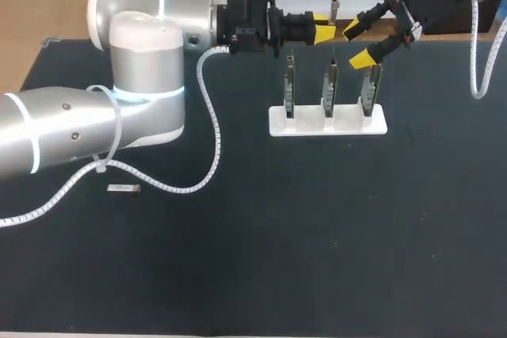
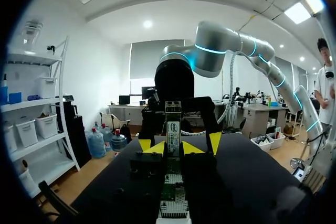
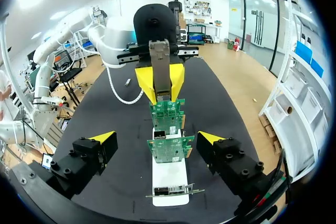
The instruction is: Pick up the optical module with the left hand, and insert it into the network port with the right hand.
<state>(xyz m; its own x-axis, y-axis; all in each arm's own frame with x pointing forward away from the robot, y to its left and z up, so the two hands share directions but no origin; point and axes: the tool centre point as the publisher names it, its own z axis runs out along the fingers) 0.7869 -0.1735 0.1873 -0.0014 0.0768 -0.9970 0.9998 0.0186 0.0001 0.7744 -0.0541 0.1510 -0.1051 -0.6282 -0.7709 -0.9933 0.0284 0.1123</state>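
My left gripper [image 1: 323, 34] is shut on a silver optical module [image 1: 333, 10], held upright above the back of the board stand. In the left wrist view its gripper [image 2: 173, 148] clamps the labelled module [image 2: 173, 124] from both sides. My right gripper [image 1: 358, 43] hangs open just to the right, facing the left one, with nothing between its fingers. From the right wrist, its gripper [image 3: 156, 138] stands wide open, and the module [image 3: 159, 69] sits ahead of it in the left arm's yellow fingers [image 3: 176, 80]. Below stand three green port boards [image 1: 329, 89].
The white stand [image 1: 327, 123] carries the boards [image 3: 169, 148] in a row at the table's back middle. A second small module [image 1: 124, 188] lies flat on the black table at the left, under my left arm's cable.
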